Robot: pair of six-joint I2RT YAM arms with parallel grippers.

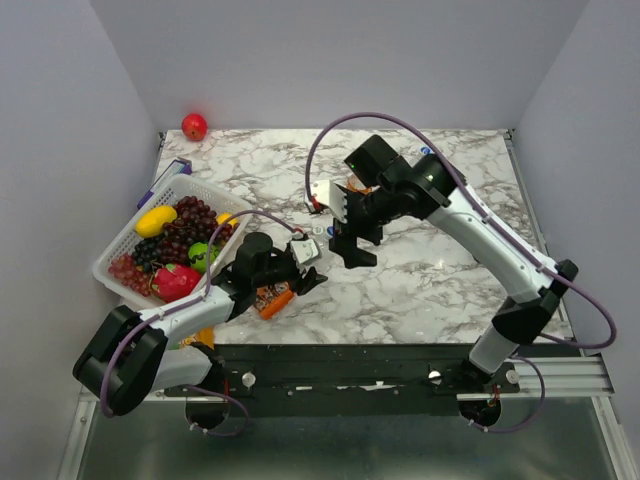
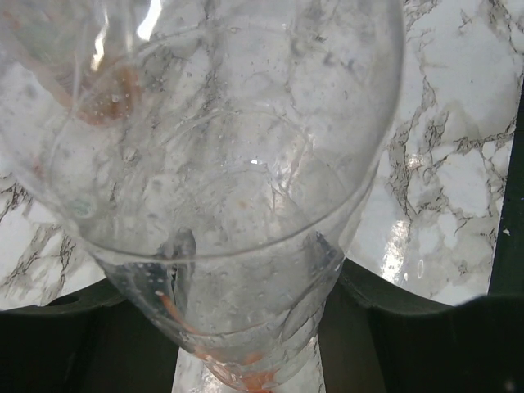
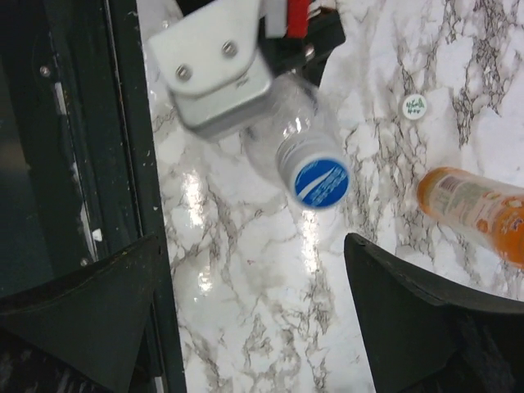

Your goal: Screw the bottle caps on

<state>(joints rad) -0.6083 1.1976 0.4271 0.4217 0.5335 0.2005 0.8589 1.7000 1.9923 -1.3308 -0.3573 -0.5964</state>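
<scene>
Nearest, the left gripper (image 1: pixel 303 275) clamps a clear bottle (image 2: pixel 229 205) — its wrist view shows only transparent wall between the fingers (image 2: pixel 409 327), while the right wrist view alone shows a blue cap (image 3: pixel 321 182) on the mouth. Beyond, at 2 o'clock, the right gripper (image 3: pixel 252 246) hovers, jaws wide apart and empty — its view adds a whitish cap (image 3: pixel 413 106) at the blue cap's 2 o'clock and an orange bottle (image 3: pixel 475 214) at 3.

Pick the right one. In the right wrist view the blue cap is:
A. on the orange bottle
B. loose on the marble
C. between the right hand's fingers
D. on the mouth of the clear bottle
D: the blue cap sits on the clear bottle's neck; the right hand is open and empty.
</scene>
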